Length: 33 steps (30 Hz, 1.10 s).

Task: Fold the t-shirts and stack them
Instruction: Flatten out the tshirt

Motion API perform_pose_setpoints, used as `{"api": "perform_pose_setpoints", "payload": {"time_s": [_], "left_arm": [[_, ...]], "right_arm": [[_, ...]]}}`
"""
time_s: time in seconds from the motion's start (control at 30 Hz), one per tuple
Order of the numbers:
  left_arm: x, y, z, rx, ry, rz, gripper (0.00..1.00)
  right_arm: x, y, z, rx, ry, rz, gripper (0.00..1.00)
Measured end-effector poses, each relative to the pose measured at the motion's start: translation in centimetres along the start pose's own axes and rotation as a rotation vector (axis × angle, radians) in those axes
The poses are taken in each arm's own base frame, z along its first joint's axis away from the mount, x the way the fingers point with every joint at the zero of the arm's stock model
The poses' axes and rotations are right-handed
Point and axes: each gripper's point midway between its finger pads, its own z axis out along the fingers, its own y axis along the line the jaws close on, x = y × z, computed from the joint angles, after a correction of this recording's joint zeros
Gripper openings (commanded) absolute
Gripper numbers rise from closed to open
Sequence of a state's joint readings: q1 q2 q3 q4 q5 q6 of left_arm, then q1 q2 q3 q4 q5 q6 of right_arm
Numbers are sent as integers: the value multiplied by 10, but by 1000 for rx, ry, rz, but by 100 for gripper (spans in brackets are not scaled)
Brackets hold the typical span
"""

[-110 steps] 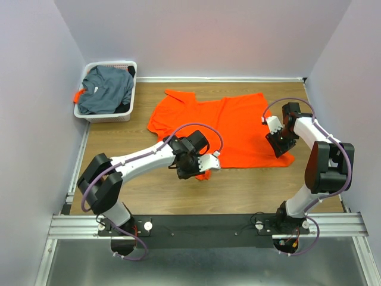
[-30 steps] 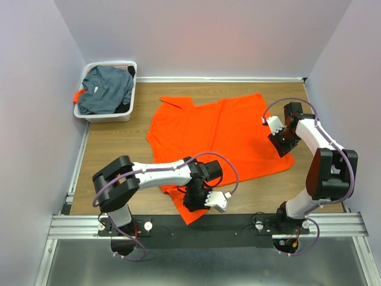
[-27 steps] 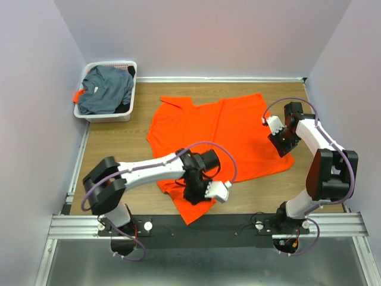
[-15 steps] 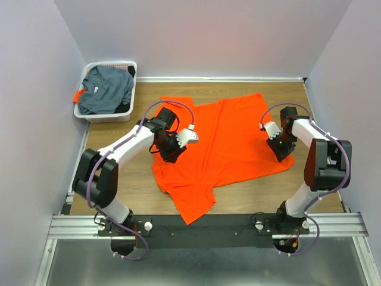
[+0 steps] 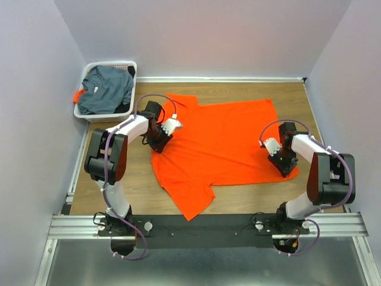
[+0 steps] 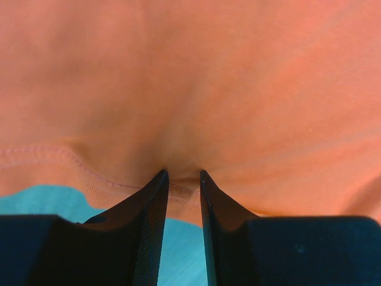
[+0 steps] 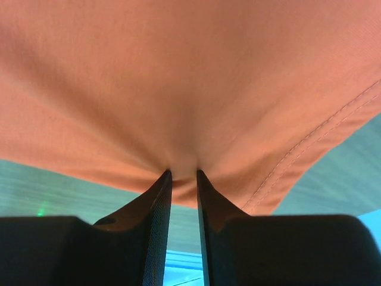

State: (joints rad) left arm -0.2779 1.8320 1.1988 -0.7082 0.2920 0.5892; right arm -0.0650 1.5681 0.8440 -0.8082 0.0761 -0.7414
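Colour rundown: the orange t-shirt [image 5: 220, 140] is plain bright orange, no print, and the hem stitching in the wrist views is the same orange. The grey-blue t-shirt [image 5: 110, 89] is plain and dark. The slotted basket [image 5: 107, 117] is white, with a small orange scrap [image 5: 78, 95] at its left side, can't tell what that is. The tabletop [image 5: 119, 179] is brown wood grain. The arms [image 5: 128, 127] are white and black with purple cables [image 5: 278, 121]. The left gripper [image 6: 181, 174] and right gripper [image 7: 183, 173] are both black. The walls [image 5: 208, 36] are pale lilac.

Left gripper [image 6: 181, 179] part open at stitched hem of orange t-shirt [image 6: 196, 83], cloth filling frame
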Motion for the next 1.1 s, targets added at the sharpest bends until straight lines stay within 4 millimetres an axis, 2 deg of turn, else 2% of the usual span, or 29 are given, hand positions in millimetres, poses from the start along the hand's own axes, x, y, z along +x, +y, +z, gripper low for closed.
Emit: {"api": "perform_pose_setpoints", "payload": {"time_s": [0.17, 0.27, 0.33, 0.4, 0.47, 0.53, 0.63, 0.7, 0.8, 0.87, 0.9, 0.97, 1.1], "left_arm": [[-11, 32, 0, -53, -14, -19, 37], [-17, 52, 0, -93, -11, -23, 39], [-20, 60, -1, -111, -8, -19, 42], [-23, 63, -3, -116, -9, -13, 43], [-27, 63, -9, -118, -13, -5, 43], [-28, 58, -19, -117, -17, 15, 43], [-32, 34, -44, -106, -48, 94, 43], [-33, 1, -59, -84, -72, 169, 43], [-41, -74, -70, -24, -109, 360, 42], [-42, -115, -65, 31, -115, 464, 42], [-36, -138, -56, 71, -98, 512, 42], [-20, -162, -39, 117, -48, 557, 42], [23, -183, -6, 166, 103, 589, 41]], "right_arm": [[18, 14, -6, -14, 18, -22, 32], [15, 17, -16, -26, -6, -16, 33], [5, 12, -26, -27, -38, 2, 34], [-18, -2, -44, -6, -111, 29, 33], [-38, -14, -58, 14, -174, 44, 33], [-49, -20, -63, 14, -202, 53, 34], [-50, -16, -55, -23, -184, 55, 33], [-50, -13, -48, -48, -166, 57, 33], [-48, -10, -41, -72, -147, 61, 33], [-47, -8, -38, -81, -139, 64, 33], [-47, -8, -37, -84, -135, 64, 33], [-46, -7, -34, -90, -128, 65, 33], [-38, -1, -26, -100, -102, 63, 33]]}}
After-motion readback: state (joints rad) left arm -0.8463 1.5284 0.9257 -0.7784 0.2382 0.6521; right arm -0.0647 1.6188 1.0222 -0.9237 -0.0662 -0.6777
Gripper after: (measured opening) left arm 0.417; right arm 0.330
